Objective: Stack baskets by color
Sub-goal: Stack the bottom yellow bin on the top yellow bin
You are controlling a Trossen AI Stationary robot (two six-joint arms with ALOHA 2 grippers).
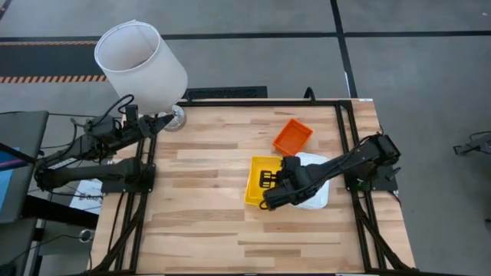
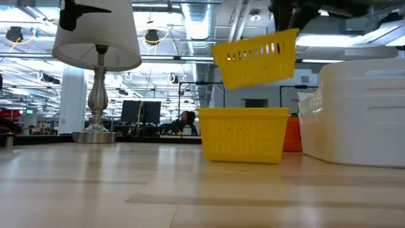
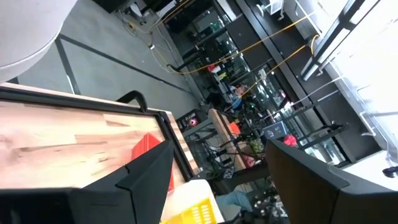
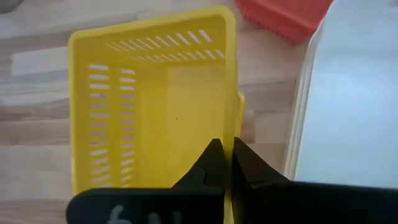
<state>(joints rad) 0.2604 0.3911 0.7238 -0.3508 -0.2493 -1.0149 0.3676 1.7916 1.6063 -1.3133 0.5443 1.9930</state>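
The high view looks straight down on the whole table (image 1: 230, 230) from well above. The low view sits at table-top height, facing level across the boards into the room. The left wrist view looks from the table's 9 o'clock edge toward 3 o'clock. The right wrist view looks down at close range. All four views share the yellow basket (image 1: 259, 182).

arms: two, dark, jointed | left arm (image 1: 84, 165): loose black cables | right arm's fingers (image 4: 214, 168): black, wedge-shaped
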